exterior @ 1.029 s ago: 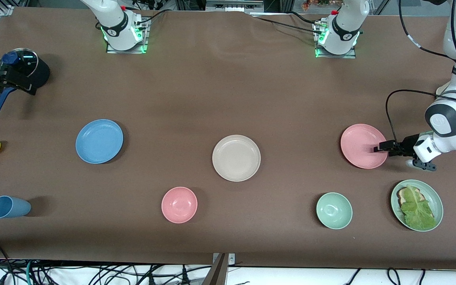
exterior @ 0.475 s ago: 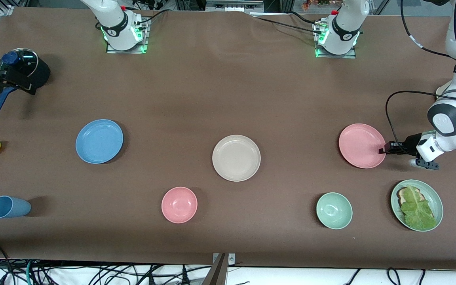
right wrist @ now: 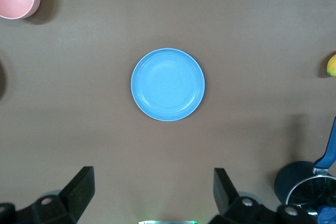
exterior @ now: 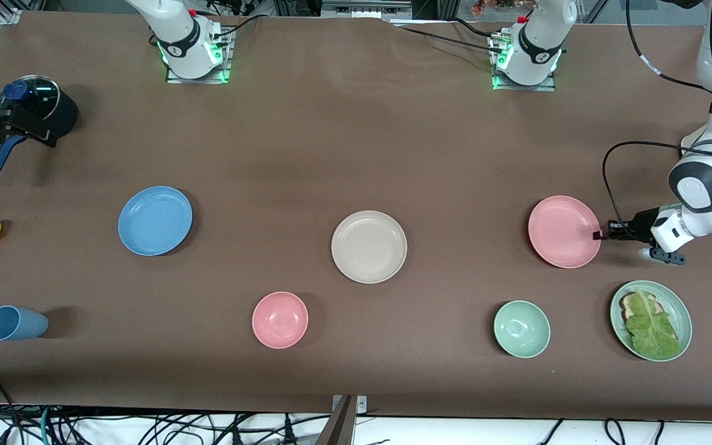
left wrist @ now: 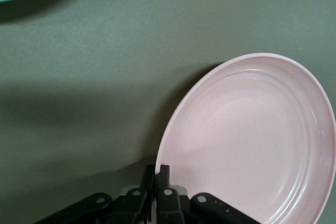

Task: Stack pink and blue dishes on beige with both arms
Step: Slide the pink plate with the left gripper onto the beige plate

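The pink plate (exterior: 564, 231) sits toward the left arm's end of the table, and its rim is now pinched by the left gripper (exterior: 597, 235), whose fingers (left wrist: 159, 182) have closed on the edge facing that arm. A second ago those fingers reached well over the plate's face; they have since drawn back to the rim, and the plate has shifted slightly and looks tipped, its gripped edge lifted off the cloth. That suggests the grasp has taken and the carry to the beige plate (exterior: 369, 246), at mid-table and still bare, can begin. The blue plate (exterior: 155, 220) lies untouched toward the right arm's end. The right gripper (right wrist: 152, 195) hangs high above it, fingers spread wide, and has not moved. Neither dish is stacked yet.
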